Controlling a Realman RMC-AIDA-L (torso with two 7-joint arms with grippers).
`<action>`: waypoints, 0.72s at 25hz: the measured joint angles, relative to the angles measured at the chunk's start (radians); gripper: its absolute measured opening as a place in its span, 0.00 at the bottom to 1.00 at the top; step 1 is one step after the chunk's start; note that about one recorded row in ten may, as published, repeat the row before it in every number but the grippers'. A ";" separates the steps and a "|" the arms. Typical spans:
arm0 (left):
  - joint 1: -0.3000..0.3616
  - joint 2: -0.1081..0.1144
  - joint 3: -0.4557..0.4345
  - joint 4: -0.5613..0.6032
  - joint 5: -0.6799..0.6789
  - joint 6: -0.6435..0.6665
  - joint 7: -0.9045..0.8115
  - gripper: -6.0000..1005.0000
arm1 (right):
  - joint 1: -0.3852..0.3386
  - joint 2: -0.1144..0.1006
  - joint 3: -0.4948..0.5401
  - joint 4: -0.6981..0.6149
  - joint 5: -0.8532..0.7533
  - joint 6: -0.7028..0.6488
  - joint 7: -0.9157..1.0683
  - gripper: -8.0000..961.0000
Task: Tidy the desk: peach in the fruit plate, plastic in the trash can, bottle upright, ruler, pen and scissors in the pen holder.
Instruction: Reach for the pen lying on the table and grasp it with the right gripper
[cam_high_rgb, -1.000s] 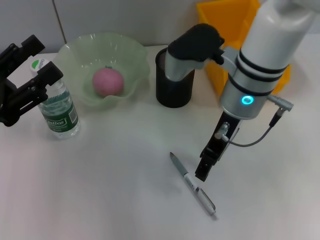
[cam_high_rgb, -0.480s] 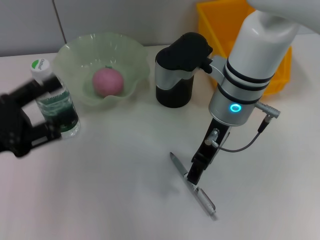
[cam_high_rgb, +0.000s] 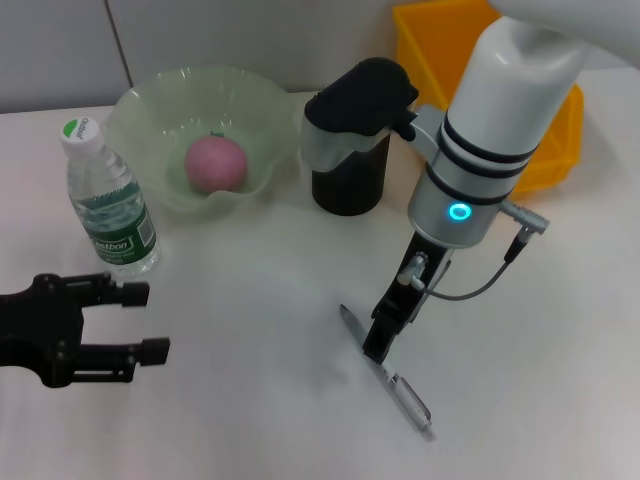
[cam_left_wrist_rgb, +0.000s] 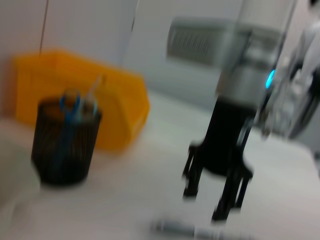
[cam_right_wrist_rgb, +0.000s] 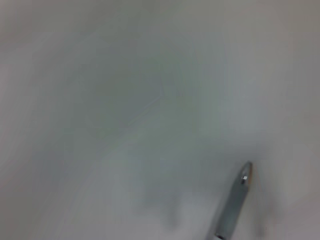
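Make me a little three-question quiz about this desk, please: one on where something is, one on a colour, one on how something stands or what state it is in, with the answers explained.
1. Where is the peach?
A. In the green fruit plate
B. In the yellow bin
C. On the bare desk beside the pen

2. What colour is the bottle's cap?
A. Red
B. Green and white
C. Black

3. How does the bottle stand?
A. Lying on its side
B. Upside down
C. Upright on the desk

Answers:
1 A, the pink peach sits in the hollow of the wavy green plate.
2 B, the head view shows a white cap with a green top.
3 C, the cap points up and the base rests on the desk, with the left pincer open and apart from it.

Meanwhile the right pincer is down at the pen, in front of the pen holder.
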 joint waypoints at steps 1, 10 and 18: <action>-0.023 0.002 -0.002 0.024 0.079 -0.003 -0.032 0.80 | 0.001 0.000 -0.008 0.002 0.008 0.004 0.002 0.72; -0.035 0.001 -0.005 0.047 0.125 0.003 -0.032 0.80 | 0.008 0.001 -0.111 0.028 0.053 0.050 0.035 0.72; -0.036 -0.002 -0.005 0.049 0.123 -0.002 -0.030 0.80 | 0.008 0.001 -0.178 0.038 0.075 0.094 0.044 0.72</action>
